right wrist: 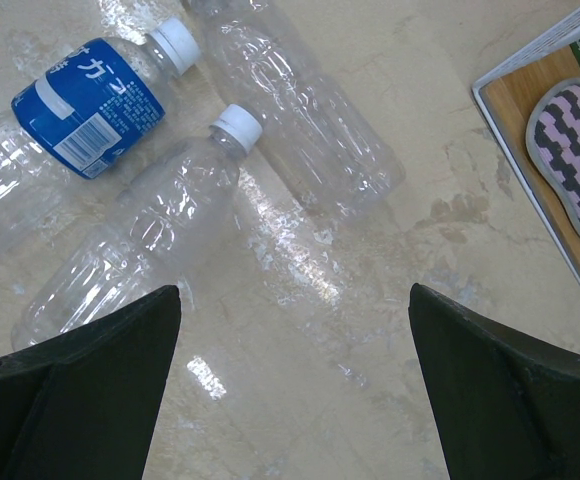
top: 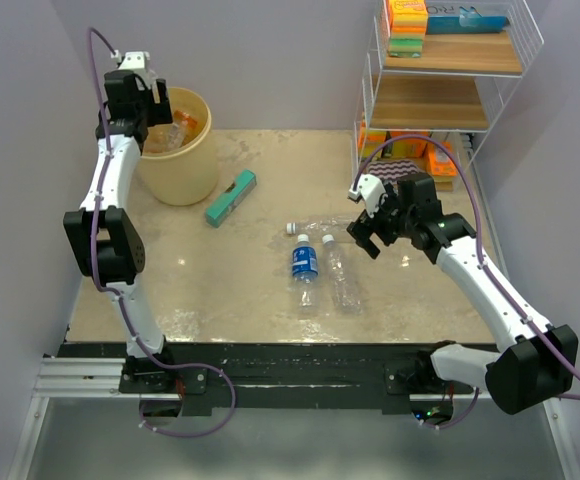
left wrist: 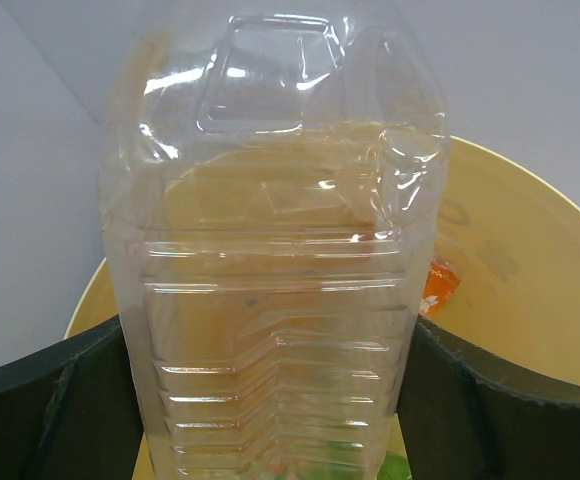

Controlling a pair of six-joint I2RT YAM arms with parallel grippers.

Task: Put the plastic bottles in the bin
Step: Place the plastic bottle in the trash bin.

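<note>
Top view: the left arm (top: 105,190) reaches over the bin (top: 185,178), which stands at the far corner of the tabletop (top: 240,300) and already holds several bottles. A teal box (top: 231,197), not part of the job, lies just beside the bin. Three bottles lie well apart from the bin, toward the shelf rack (top: 440,95): a blue-labelled bottle (top: 304,262), a capped clear bottle (top: 342,282) alongside it, and a third clear bottle (top: 318,225) lying crosswise by their caps. The right arm (top: 490,290) hangs over this group.

Left wrist view: the left fingers (left wrist: 50,410) are clamped on either side of the held bottle (left wrist: 275,280), a clear, dented one, above the bin's mouth. An orange scrap (left wrist: 435,290) shows inside the bin.

Right wrist view: the right fingers (right wrist: 80,390) are spread wide and grip nothing. They hover above the three loose bottles, with a striped pad (right wrist: 575,155) on the rack's lowest shelf.

Risks, as judged: the held bottle is broad. Released off-centre, it could strike the bin's rim and tumble onto the tabletop. The loose bottles lie crowded together, light and round. Fingers closing on one may nudge a neighbour into rolling, or squeeze the slick plastic out of the grip.
</note>
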